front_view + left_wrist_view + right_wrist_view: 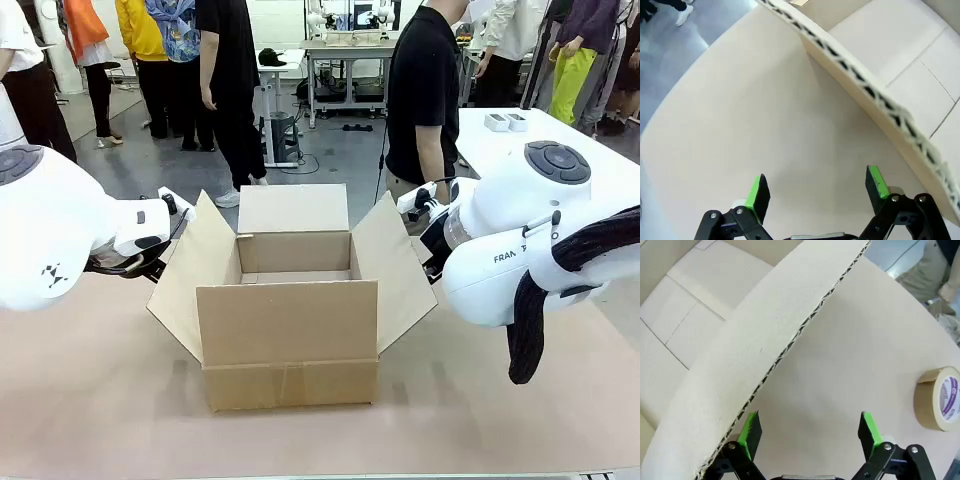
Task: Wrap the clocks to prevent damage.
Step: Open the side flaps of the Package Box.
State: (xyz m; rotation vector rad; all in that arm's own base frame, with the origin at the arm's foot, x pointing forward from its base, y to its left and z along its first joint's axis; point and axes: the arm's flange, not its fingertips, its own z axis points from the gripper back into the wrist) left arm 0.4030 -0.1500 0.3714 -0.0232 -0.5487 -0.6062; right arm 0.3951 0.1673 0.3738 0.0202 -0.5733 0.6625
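No clocks are in view. An open cardboard box (290, 325) stands mid-table with its flaps spread and nothing showing inside. My left gripper (817, 187) is open and empty, hovering over bare table beside the box's left flap (865, 90). My right gripper (809, 427) is also open and empty, and its left finger sits close to the edge of the right flap (790, 350). In the front view both arms flank the box, with the left gripper (165, 215) and the right gripper (425, 215) just outside the flaps.
A roll of tan packing tape (939, 399) lies on the beige table (100, 400) to the right of the box. A person in a black shirt (425, 90) stands at the far side. Two small white boxes (505, 122) sit on a white table behind.
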